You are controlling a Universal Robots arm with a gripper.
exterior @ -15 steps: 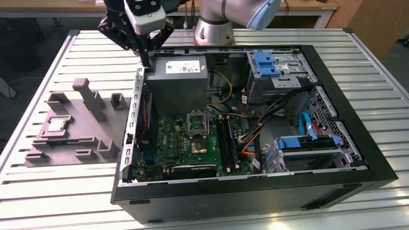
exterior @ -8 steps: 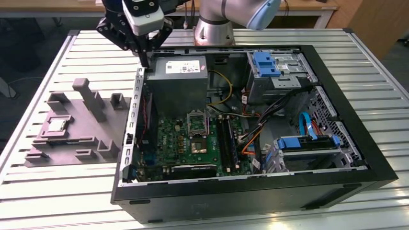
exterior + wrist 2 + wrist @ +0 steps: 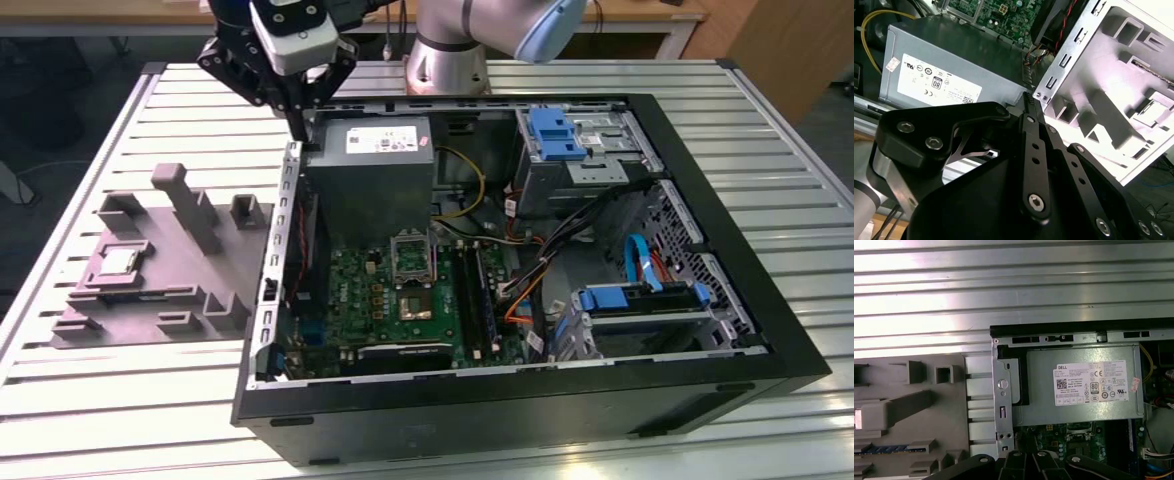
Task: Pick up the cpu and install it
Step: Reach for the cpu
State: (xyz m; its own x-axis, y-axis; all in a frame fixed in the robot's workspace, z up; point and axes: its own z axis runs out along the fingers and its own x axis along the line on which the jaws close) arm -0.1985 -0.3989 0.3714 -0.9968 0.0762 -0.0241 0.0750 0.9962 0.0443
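Looks like pre-pick: hovering with gripper (image 3: 299, 132) closed and empty by case (image 3: 534, 410), well apart from cpu (image 3: 120, 262) in tray (image 3: 160, 240), probably needs opening first.

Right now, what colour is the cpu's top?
The cpu is pale silvery-beige, clearest in the exterior view.
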